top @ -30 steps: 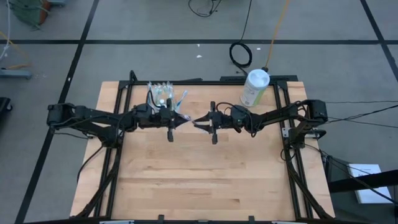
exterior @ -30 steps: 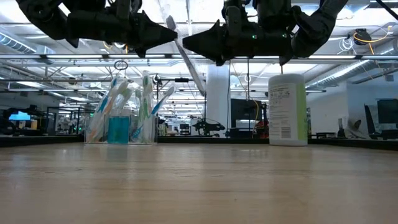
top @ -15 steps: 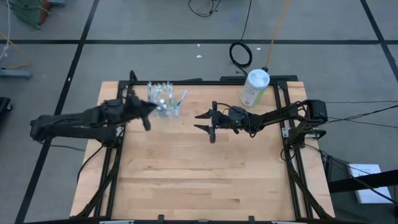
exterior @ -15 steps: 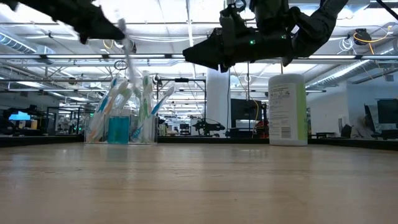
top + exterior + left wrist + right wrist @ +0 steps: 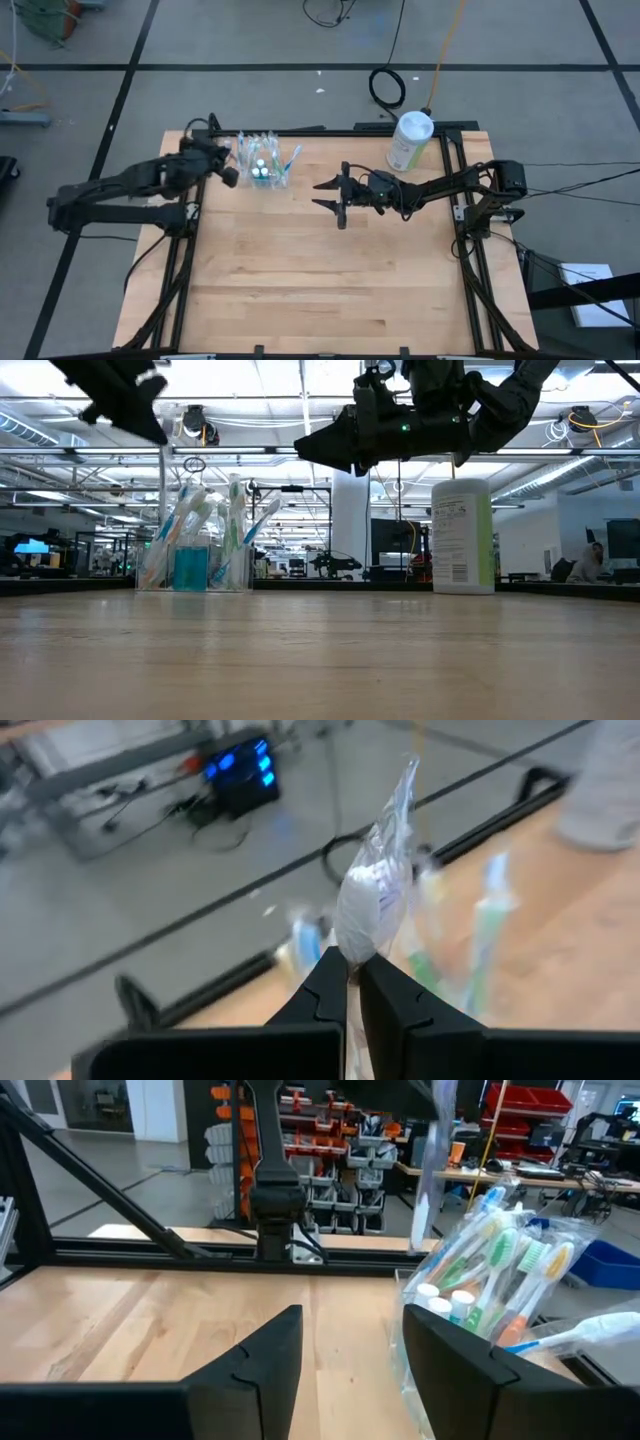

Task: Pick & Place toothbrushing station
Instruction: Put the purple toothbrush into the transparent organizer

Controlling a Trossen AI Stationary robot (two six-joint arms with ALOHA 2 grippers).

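The toothbrushing station is a clear cup [image 5: 262,165] packed with pale toothbrushes and blue tubes. It stands on its base at the table's far left, and also shows in the low view [image 5: 195,550] and the right wrist view [image 5: 490,1290]. My left gripper [image 5: 228,172] hovers just left of the cup, shut on a clear-wrapped toothbrush [image 5: 370,890]. My right gripper [image 5: 335,195] is open and empty above the table's middle, and its fingers [image 5: 270,1360] point toward the cup. My left gripper pinches the wrapped toothbrush between its two fingers, by the wrapper just below the white head [image 5: 352,958]. The brush [image 5: 163,490] is lifted clear of the table. In the low view it hangs upright below the gripper, beside the cup's left side.
A white canister with a green label [image 5: 408,140] stands at the table's far right, also seen in the low view [image 5: 462,535]. Black frame rails run along the table's far edge [image 5: 330,131]. Bare wood lies between the arms and the near edge.
My left gripper has carried the wrapped toothbrush from beside my right gripper at the table's middle toward the left and far edge, to the cup. The brush, slanted before, now hangs upright. My right gripper has stayed where it was, open.
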